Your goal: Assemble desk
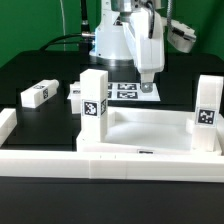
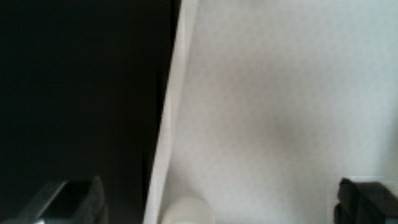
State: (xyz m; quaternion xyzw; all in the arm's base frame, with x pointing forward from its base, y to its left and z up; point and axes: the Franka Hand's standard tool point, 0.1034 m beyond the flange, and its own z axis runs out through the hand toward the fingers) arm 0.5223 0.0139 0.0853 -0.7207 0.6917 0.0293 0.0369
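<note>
The white desk top (image 1: 150, 132) lies at the front with its raised rim up. One white leg (image 1: 94, 102) stands upright at its corner on the exterior view's left, another leg (image 1: 207, 112) at its right. Two loose legs (image 1: 35, 95) (image 1: 77, 92) lie on the black table to the left. My gripper (image 1: 147, 88) hangs behind the desk top, low over the marker board (image 1: 126, 90). In the wrist view my gripper (image 2: 222, 202) is open, its fingertips (image 2: 71, 200) wide apart with nothing between them. Below is a blurred white surface (image 2: 285, 100); I cannot tell what it is.
A long white border rail (image 1: 100, 160) runs along the front edge, with a short piece (image 1: 8, 125) at the exterior view's left. The robot base (image 1: 110, 40) and cables stand at the back. Black table (image 2: 80, 90) shows beside the white surface.
</note>
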